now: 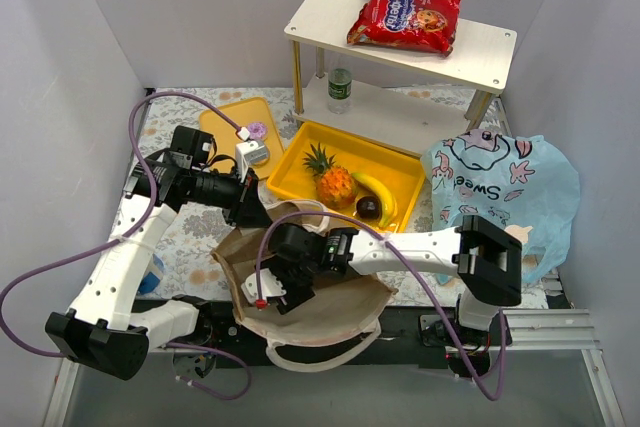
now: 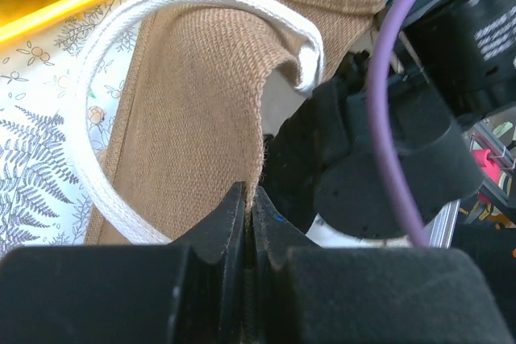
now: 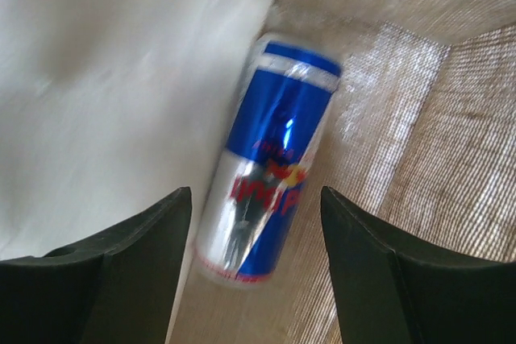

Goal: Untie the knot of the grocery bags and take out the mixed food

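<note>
- Two bags: a brown woven bag (image 1: 345, 315) with cream handles (image 2: 89, 102) at 6 o'clock in the top view, mouth open; a light-blue printed bag (image 1: 510, 187) slumped at 3 o'clock.
- A blue-silver can (image 3: 270, 159) lies inside the brown bag.
- The left gripper (image 2: 248, 223) reaches in from 10 o'clock, jaws pinched on the brown bag's rim.
- The right gripper (image 3: 254, 199) is down inside the bag, fingers spread, with the can between them.
</note>
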Action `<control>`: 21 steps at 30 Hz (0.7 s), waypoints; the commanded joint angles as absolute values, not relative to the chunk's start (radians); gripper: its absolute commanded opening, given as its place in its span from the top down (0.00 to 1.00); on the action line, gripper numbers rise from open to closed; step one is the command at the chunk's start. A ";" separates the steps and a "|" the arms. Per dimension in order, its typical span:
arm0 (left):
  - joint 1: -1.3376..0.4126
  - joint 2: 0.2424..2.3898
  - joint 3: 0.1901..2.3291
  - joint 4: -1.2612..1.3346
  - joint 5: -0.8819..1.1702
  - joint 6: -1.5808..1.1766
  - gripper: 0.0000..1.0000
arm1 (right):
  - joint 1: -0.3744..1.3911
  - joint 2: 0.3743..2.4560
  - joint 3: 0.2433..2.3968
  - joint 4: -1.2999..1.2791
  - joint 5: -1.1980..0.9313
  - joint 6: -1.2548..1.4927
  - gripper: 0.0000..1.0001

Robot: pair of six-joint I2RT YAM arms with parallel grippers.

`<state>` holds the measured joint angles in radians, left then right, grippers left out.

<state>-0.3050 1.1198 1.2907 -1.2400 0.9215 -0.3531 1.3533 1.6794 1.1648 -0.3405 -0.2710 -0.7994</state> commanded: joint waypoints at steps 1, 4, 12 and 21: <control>-0.308 1.088 1.282 -1.210 0.982 -0.387 1.00 | 1.353 1.773 1.239 -0.255 -0.256 -0.700 0.27; -0.308 1.083 1.282 -1.209 0.979 -0.390 1.00 | 1.353 1.824 1.227 -0.255 -0.224 -0.657 0.26; -0.308 1.083 1.272 -1.198 0.953 -0.393 1.00 | 1.353 1.809 1.180 -0.294 -0.187 -0.702 0.57; -0.310 1.098 1.259 -1.216 0.873 -0.336 1.00 | 1.335 1.639 1.337 -0.593 -0.189 -0.879 0.90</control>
<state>-0.3050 1.1015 1.2495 -1.2011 0.8967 -0.3721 1.3533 1.7775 1.2304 -0.4522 -0.1776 -0.7662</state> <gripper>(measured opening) 0.030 0.571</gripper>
